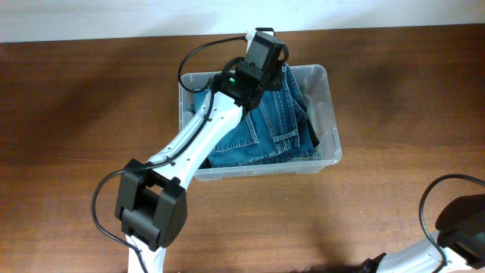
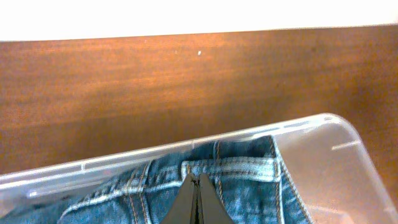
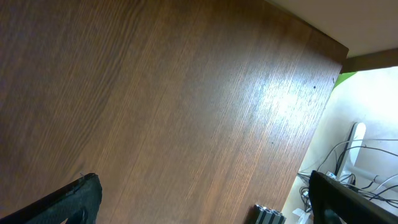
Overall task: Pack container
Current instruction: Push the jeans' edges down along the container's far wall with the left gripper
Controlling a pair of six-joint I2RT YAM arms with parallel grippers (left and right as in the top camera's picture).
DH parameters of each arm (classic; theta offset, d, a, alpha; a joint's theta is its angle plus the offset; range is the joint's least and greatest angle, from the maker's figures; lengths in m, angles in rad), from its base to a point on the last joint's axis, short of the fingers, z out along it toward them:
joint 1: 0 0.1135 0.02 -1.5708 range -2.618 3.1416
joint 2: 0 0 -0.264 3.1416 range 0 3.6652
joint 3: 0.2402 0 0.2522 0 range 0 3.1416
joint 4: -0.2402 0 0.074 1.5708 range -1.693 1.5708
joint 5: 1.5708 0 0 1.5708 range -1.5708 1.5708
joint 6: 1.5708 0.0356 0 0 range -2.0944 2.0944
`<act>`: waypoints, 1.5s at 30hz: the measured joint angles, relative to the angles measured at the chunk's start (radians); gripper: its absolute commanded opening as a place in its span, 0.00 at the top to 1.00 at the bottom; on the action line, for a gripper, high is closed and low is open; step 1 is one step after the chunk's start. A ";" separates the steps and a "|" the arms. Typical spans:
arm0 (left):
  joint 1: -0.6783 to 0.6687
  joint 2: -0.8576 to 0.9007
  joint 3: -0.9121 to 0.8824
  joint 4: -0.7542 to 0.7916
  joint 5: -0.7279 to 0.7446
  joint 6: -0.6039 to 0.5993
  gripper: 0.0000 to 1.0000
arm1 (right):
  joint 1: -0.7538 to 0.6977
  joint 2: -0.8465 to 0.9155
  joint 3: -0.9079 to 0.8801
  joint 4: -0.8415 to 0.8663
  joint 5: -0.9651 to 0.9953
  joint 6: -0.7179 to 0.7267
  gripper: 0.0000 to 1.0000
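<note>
The clear plastic container (image 1: 331, 142) stands at the back middle of the wooden table, with blue folded jeans (image 1: 261, 129) lying inside it. My left arm reaches over the bin, and its gripper (image 1: 267, 47) is at the far wall. In the left wrist view the left gripper (image 2: 198, 180) is shut, its tips together just over the jeans' waistband (image 2: 249, 168), with the container's rim (image 2: 124, 163) behind. I see nothing pinched between the fingers. My right gripper (image 3: 205, 199) is open above bare table, fingers (image 3: 74, 199) far apart, at the near right corner (image 1: 462, 220).
The white wall runs along the table's far edge. In the right wrist view the table edge ends at the right, with a black aluminium rail (image 3: 268, 216) and loose cables (image 3: 367, 155) beyond it. A black cable loops off each arm.
</note>
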 measured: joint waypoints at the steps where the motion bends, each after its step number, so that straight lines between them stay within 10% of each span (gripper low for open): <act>1: 0.000 0.000 0.000 0.007 0.000 0.000 0.99 | 0.000 0.000 0.000 0.000 0.000 0.000 0.01; 45: -0.003 0.202 0.055 -0.058 0.082 0.113 1.00 | 0.000 0.000 0.000 0.000 0.000 -0.001 0.01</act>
